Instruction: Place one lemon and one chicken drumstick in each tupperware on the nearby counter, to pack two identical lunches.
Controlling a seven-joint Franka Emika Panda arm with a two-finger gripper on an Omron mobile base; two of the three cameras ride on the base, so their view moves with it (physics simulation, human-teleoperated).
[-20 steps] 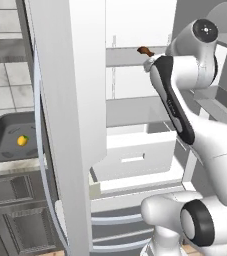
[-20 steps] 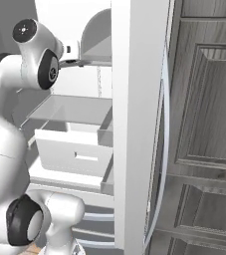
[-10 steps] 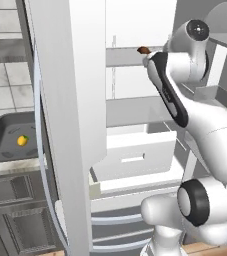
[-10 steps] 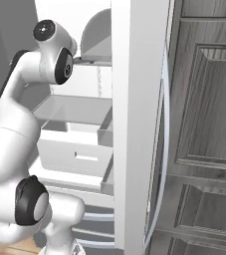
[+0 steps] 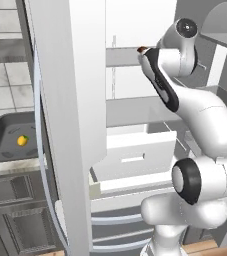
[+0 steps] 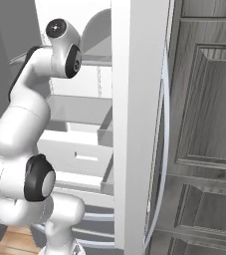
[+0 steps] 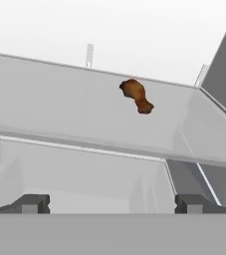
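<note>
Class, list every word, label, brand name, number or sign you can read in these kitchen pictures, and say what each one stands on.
None: no readable text anywhere. The fridge shelf, the chicken drumstick, the tupperware with the lemon and the cabinet doors are all plain and unmarked.

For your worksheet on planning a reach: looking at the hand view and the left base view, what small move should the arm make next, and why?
Probably ease the open end effector forward and up toward the chicken drumstick. It lies alone on the fridge shelf, ahead of and above the fingertips, nothing held. A tupperware on the counter holds a lemon but no drumstick.
</note>
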